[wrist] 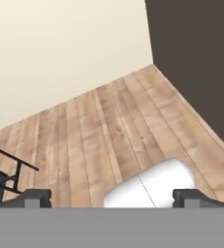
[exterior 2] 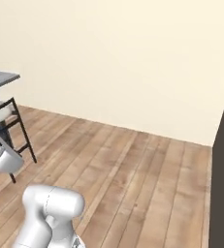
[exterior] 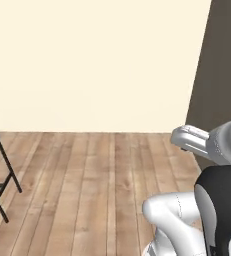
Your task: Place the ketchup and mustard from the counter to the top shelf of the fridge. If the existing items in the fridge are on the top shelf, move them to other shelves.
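Currently end effector [wrist: 111, 198] spread wide, empty, above striped wood-plank floor [wrist: 108, 126]; flat dark wall.

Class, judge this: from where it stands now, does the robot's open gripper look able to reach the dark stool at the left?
Probably not. The gripper hangs open over bare wooden floor, and the stool stands well off to the side.

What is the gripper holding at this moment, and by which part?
Nothing. In the hand view the gripper is open, its fingers wide apart with wooden floor and a white part of the robot's own arm beyond them.
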